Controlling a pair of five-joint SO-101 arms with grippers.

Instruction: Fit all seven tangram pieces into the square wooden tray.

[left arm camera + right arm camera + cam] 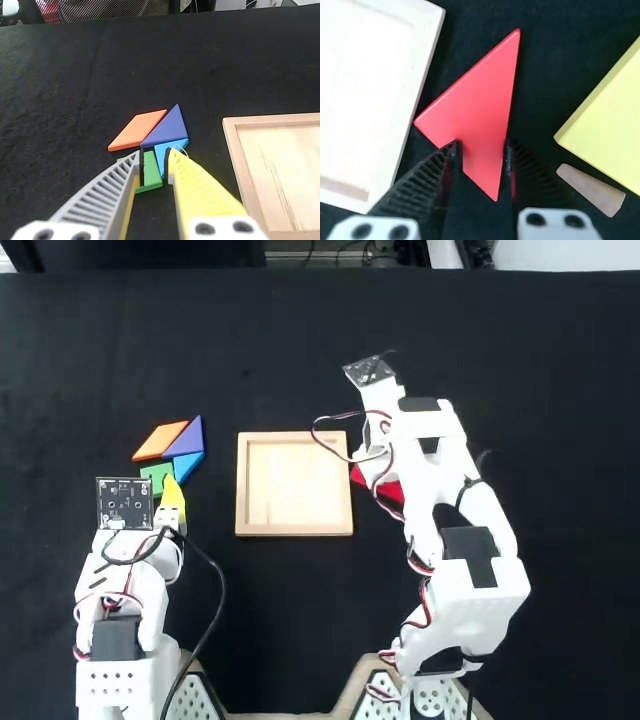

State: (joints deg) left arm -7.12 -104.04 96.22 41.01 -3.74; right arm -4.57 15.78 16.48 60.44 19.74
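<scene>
Two claws beside the wooden tray [243,490].
Right claw [480,147] grips the red triangle [475,100] at the tray's right edge; left claw [153,154] hangs partly open over the green piece [151,172].

From my end the light is bright and even, falling from overhead (I can pick out no hard shadows on the table). The black cloth [300,340] swallows most of it but shows a grey sheen at the left wrist. The wooden tray [415,75] blows out nearly white beside the vivid red triangle [475,110].
</scene>
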